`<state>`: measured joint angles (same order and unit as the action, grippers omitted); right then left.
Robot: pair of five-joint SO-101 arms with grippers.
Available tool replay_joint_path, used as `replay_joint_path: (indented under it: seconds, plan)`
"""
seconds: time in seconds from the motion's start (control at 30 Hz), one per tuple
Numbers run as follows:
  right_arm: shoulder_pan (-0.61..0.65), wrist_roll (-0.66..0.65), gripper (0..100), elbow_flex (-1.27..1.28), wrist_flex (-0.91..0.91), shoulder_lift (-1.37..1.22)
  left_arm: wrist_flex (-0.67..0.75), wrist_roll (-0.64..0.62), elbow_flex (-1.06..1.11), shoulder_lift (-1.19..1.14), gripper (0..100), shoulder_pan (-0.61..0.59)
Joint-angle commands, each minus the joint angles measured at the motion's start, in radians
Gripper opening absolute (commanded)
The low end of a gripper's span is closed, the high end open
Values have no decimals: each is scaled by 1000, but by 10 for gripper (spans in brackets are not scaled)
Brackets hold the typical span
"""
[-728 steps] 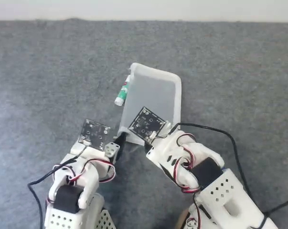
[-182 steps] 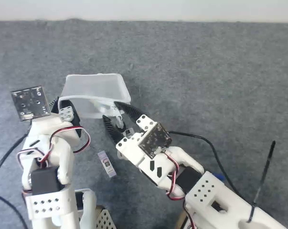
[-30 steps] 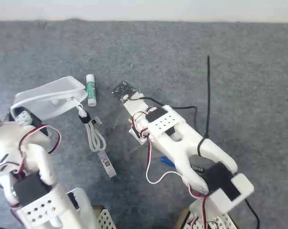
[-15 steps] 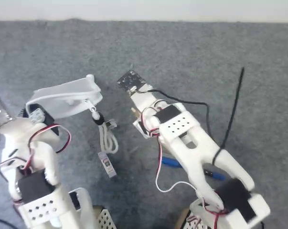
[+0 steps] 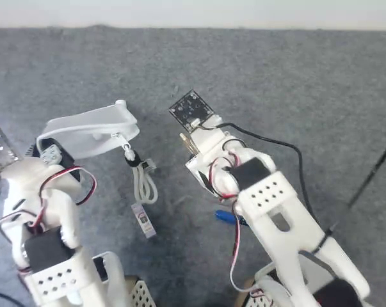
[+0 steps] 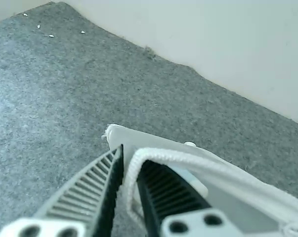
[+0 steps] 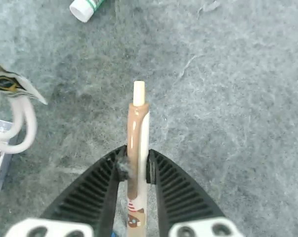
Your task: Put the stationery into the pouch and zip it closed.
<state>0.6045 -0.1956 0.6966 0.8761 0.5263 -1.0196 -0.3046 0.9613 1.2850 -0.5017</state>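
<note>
My left gripper [image 6: 127,154] is shut on the white rim of the translucent pouch [image 6: 223,173], holding it lifted and tilted above the carpet [image 5: 90,131]. A white cord [image 5: 141,182] hangs from the pouch's zipper pull. My right gripper [image 7: 137,159] is shut on a brown pen [image 7: 137,128] whose cream tip points away over the carpet. In the high view that pen's end [image 5: 188,143] pokes out below the right wrist's camera board. A green-and-white glue stick [image 7: 84,7] lies on the carpet beyond the pen tip.
A small boxed item [image 5: 143,220] lies on the carpet between the arms, just below the cord loop [image 7: 16,129]. A blue pen [image 5: 227,216] lies partly under the right arm. The grey carpet [image 5: 295,83] to the right is open. A black cable [image 5: 369,176] trails at the right.
The left arm held the pouch and its cord nearly still. The right arm swung its wrist right and back toward its base, still gripping the brown pen.
</note>
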Motion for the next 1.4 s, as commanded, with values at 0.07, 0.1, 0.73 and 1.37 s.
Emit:
replay_joint_path:
  seconds: [0.07, 0.1, 0.73, 1.37]
  plan:
    - [-8, 106, 7, -9, 4, 128, 3, -8, -68, 28, 12, 20]
    - [-8, 123, 7, -8, 4, 143, -3, -3, -68, 28, 12, 37]
    - [-42, 140, 7, 330, -305, 545, -29, 51, -70, 28, 12, 143]
    - [-41, 140, 7, 382, -303, 719, -40, 118, -59, 28, 11, 244]
